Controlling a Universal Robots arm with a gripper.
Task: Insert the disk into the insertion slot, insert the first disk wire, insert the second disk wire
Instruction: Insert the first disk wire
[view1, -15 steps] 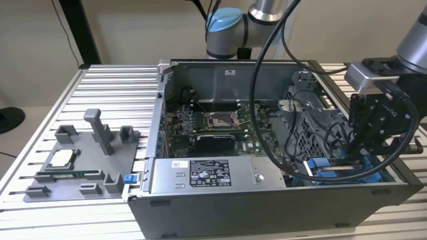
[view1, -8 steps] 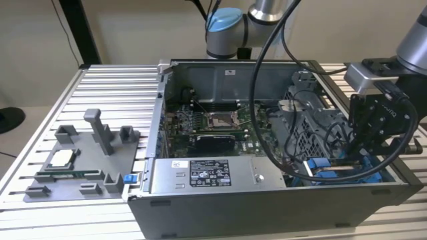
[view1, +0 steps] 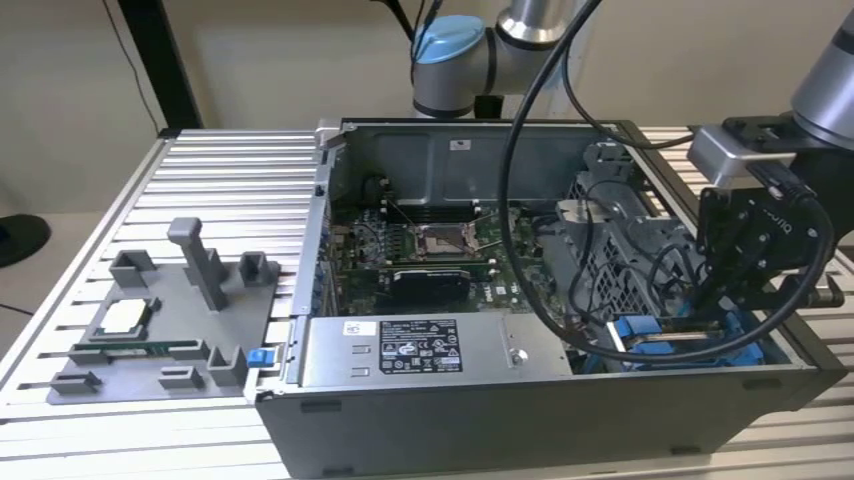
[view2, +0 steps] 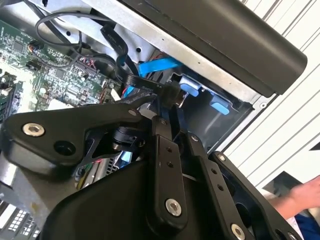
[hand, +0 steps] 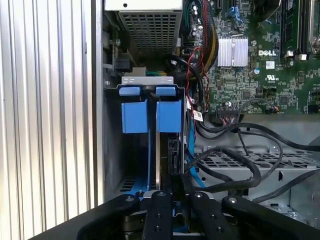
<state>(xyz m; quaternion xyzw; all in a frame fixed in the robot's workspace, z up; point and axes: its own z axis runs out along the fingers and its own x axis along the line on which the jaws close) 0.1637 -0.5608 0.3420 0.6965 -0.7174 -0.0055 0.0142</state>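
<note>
The disk (hand: 158, 150) stands on edge in the insertion slot (hand: 112, 150), its bright blue frame tabs (hand: 169, 116) side by side at the slot's end. In the exterior view the disk's blue frame (view1: 654, 335) lies in the insertion slot (view1: 750, 352) at the case's corner on the exterior view's right. My gripper (view1: 710, 303) hangs right above it. In both wrist views the gripper (view2: 167, 107) (hand: 176, 182) is shut on the black plug of a disk wire (view2: 131, 77), held close beside the disk's end. A blue flat wire (view2: 157, 65) runs past it.
A silver labelled power-supply box (view1: 400, 350) sits along the case front, with the motherboard (view1: 427, 250) behind it. The perforated grey cage (view1: 627, 260) and loose black cables (hand: 240, 170) crowd the slot. A grey fixture (view1: 160, 320) holds parts on the exterior view's left. A person's hand (view2: 300, 197) is outside the case.
</note>
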